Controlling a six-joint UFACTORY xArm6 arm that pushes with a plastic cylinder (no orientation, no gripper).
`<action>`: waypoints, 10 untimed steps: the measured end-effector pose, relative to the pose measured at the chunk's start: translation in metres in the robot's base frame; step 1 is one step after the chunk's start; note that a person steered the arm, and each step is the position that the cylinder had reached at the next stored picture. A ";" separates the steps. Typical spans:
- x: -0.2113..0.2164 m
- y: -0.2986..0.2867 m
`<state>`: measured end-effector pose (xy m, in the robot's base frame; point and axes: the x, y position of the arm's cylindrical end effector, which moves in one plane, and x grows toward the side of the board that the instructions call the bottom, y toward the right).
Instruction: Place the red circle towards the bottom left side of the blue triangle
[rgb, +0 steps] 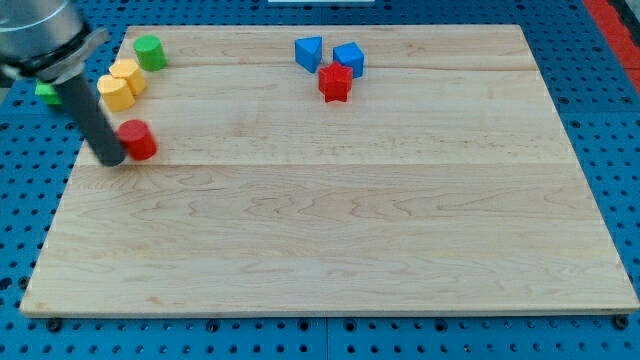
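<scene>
The near half of the wooden board (330, 260) lay bare; everything on it stood in the far half.

Nearest of the pieces was the red circle (138, 139), a short red cylinder at the view's left. My tip (112, 158) rested against it at about its eight o'clock, touching or very nearly so. The arm carried no hand, only the dark rod, so there was nothing to spread, press or pinch.

Judging by that contact, the step in hand was the start of the push: the tip was set behind the circle, and the circle was well apart from its goal. The blue triangle (308, 52) stood far off toward the circle's two o'clock. The wanted spot lay at the triangle's seven or eight o'clock. The next move would probably call for a long push toward the view's right with a slight climb, stopping short of the triangle. The tip's low-left stance suited that line fairly well.

Just beyond the circle, at its eleven o'clock, two yellow blocks (122, 83) sat touching each other. Farther still was a green cylinder (150, 51), and a small green piece (46, 92) showed off the board behind the rod.

By the triangle stood a red block (335, 82) at its five o'clock and a blue cube (349, 58) at its three o'clock.

The count: two red, two blue, two yellow, two green, one rod.
</scene>
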<state>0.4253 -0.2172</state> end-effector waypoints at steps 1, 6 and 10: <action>-0.046 0.084; -0.105 0.217; -0.072 0.212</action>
